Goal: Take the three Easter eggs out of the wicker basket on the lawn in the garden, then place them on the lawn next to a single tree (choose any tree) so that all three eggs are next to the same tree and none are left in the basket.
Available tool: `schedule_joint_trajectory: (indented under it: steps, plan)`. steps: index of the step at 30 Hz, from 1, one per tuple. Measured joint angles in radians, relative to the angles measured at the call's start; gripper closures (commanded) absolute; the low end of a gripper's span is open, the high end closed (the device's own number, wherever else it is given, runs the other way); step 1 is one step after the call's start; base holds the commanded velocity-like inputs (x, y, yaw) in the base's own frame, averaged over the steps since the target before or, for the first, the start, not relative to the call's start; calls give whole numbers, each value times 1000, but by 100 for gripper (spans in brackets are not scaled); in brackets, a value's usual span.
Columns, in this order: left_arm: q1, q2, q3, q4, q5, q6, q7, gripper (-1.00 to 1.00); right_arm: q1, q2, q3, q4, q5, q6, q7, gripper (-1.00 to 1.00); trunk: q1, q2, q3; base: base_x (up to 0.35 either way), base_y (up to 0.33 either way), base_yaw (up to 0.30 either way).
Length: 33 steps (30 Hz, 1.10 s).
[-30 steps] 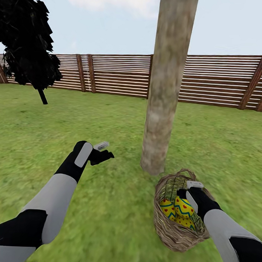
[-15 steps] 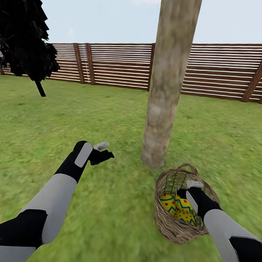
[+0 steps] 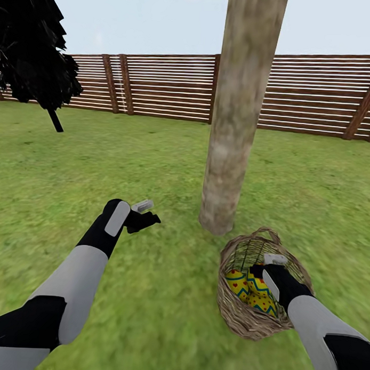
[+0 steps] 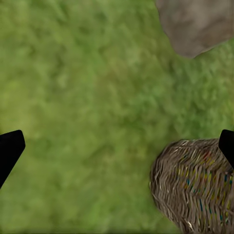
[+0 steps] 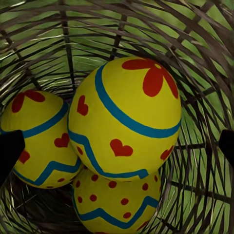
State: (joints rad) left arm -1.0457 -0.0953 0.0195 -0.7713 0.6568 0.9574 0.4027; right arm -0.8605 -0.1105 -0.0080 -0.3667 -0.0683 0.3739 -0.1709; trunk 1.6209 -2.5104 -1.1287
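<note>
While the right gripper (image 5: 117, 144) hangs spread inside the wicker basket (image 3: 239, 315), three Easter eggs (image 5: 124, 119) lie stacked there — beside the tree (image 3: 232, 144); left gripper (image 4: 117, 146) spread over lawn (image 3: 149, 290).

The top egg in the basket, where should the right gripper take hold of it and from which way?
Grip the top egg across its wide middle, coming straight down through the basket mouth. It lies uppermost on the other two eggs, and the right gripper, fingers spread, hangs above it.
</note>
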Motion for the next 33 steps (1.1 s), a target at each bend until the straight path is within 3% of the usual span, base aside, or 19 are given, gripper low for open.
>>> schedule_joint_trajectory:
  steps: [8,13,20,25,33]
  plan:
    - [0,3,0,0,1,0,-1,-100,-1,-1,-5,-5,0,13,-13,-100,0,0,0,0,0,0]
    - [0,-2,-2,-1,3,0,0,-100,-85,-2,-5,-3,-2,128,-44,-100,0,0,0,0,0,0]
    - [0,-1,-1,-14,2,1,1,-100,-156,-2,-6,3,-7,225,-47,-100,0,0,0,0,0,0]
    - [0,1,-1,-16,2,2,2,-100,-168,-2,-8,5,-11,250,-47,-100,0,0,0,0,0,0]
    - [0,1,-1,-16,2,2,0,-100,-170,-10,-10,4,-12,257,-47,-100,3,-2,-27,0,0,0]
